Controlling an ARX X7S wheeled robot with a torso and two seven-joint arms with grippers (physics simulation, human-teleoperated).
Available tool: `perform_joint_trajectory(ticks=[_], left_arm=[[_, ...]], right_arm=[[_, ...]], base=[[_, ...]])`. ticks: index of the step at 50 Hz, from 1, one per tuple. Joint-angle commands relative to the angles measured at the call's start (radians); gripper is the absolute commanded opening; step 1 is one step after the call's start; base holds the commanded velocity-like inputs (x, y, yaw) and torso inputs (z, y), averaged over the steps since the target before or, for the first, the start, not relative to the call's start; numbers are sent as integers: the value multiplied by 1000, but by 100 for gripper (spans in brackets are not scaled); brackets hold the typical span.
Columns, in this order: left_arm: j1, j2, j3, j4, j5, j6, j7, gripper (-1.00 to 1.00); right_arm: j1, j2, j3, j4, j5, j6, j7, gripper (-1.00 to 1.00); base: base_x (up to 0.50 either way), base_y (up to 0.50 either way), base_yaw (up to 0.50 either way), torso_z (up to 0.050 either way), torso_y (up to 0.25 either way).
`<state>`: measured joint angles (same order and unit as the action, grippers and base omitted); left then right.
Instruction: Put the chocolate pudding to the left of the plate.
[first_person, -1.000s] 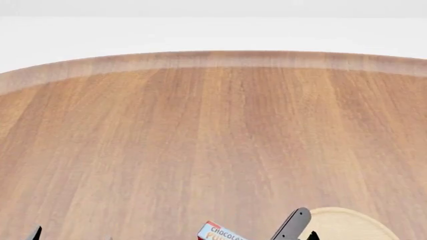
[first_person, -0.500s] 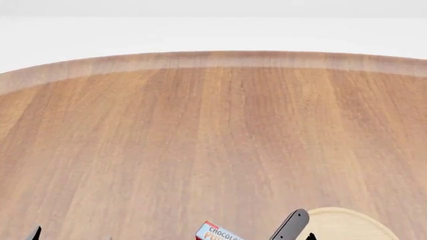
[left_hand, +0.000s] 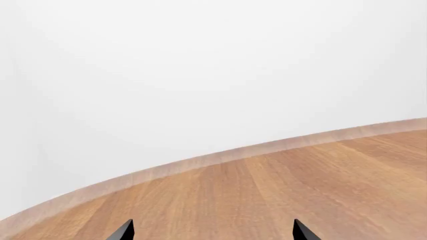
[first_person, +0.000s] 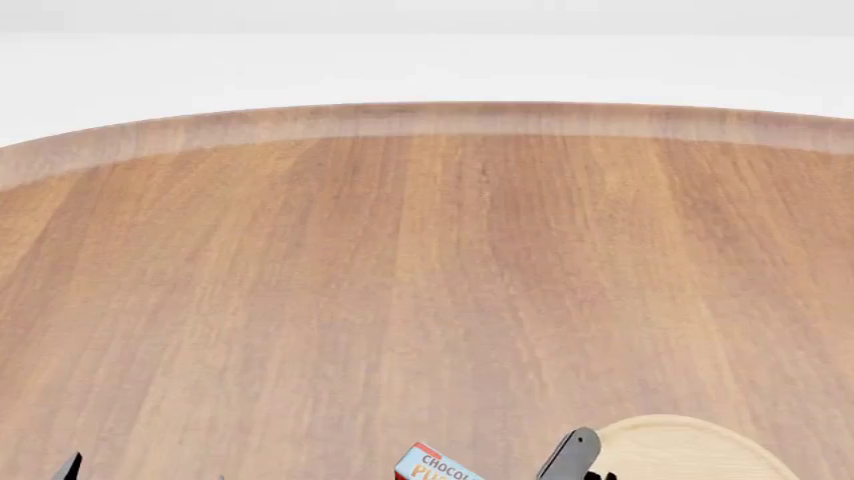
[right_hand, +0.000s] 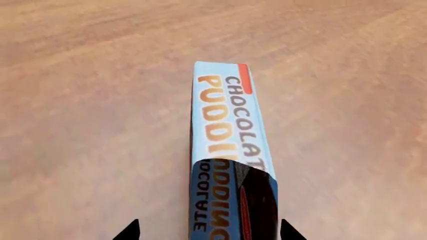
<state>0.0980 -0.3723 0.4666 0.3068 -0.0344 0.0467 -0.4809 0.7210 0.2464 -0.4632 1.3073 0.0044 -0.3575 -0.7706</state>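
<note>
The chocolate pudding (right_hand: 227, 150) is a narrow box with a light blue printed face and a red edge. It rests on the wooden table, and its near end lies between the fingertips of my right gripper (right_hand: 210, 232). That gripper is open, with a gap on each side of the box. In the head view the chocolate pudding (first_person: 434, 466) shows at the bottom edge, left of the plate (first_person: 687, 445), with one right finger (first_person: 571, 455) between them. My left gripper (left_hand: 213, 232) is open over bare wood, holding nothing.
The round wooden table (first_person: 427, 260) stretches away to its pale far rim (first_person: 427, 118), with white floor beyond. A left fingertip (first_person: 70, 467) pokes in at the bottom left corner of the head view. The table's curved edge (left_hand: 220, 159) runs across the left wrist view.
The right finger has dropped lower and slightly left in the head view. The chocolate pudding and plate stay where they were. The left fingertip has not moved.
</note>
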Motion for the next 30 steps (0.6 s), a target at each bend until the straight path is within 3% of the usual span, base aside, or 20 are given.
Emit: perform_joint_trajectory(ticks=[1,7,18,30], left_arm=[[-1,-2,2,-1,-3,2,-2,100],[-1,-2,5,-1,1,1,-4,100],[-3,-4,9,3,0,-4,-6,100],[-3,-5,12,9,2,-11,-10,100]], right_arm=[[20,7,9,1,8,-42,-14,100],[52,22,26,-2,20,-135,-37,100],[-109,128,46,-519,45,120,-19,100],[-294,210,122,-1089,83,379,115,100]], base=[[0,0,0,0,0],[0,0,0,0,0],[0,0,0,0,0],[0,0,0,0,0]])
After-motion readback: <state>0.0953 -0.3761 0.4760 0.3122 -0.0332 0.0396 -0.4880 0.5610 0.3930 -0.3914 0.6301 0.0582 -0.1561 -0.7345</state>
